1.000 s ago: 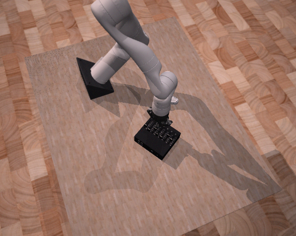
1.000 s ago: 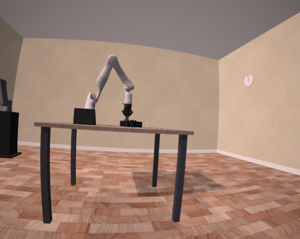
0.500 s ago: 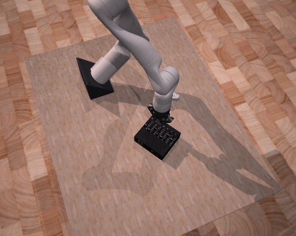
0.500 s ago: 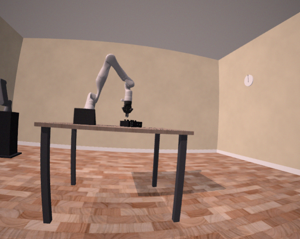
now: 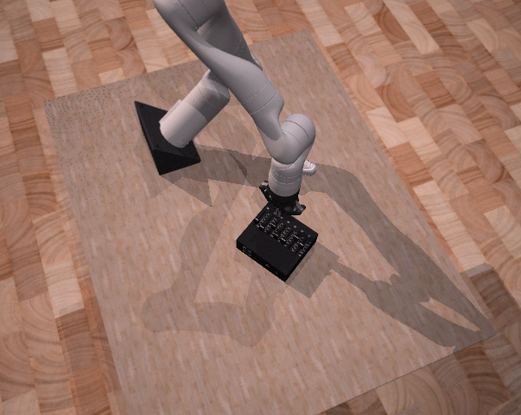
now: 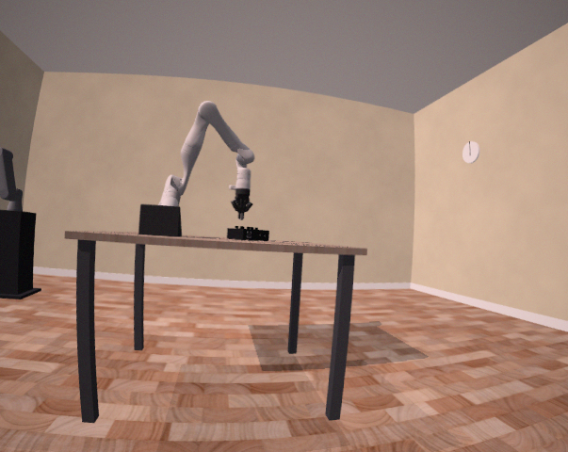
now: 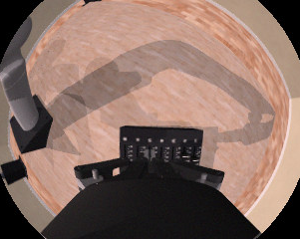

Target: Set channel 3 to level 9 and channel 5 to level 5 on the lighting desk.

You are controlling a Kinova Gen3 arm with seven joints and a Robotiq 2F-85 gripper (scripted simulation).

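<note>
Closed pincer hangs above lighting desk

The arm (image 5: 251, 85) (image 6: 216, 126) arches up from its black base and bends down, its gripper (image 5: 287, 212) (image 6: 241, 217) pointing straight down, fingertips pressed together on nothing, apart from the desk. The black lighting desk (image 5: 271, 250) (image 6: 247, 234) (image 7: 160, 134) lies flat on the table (image 5: 162, 357) (image 6: 216, 243), its long axis diagonal in the top view. Markings beside the faders are too small to read.
</note>
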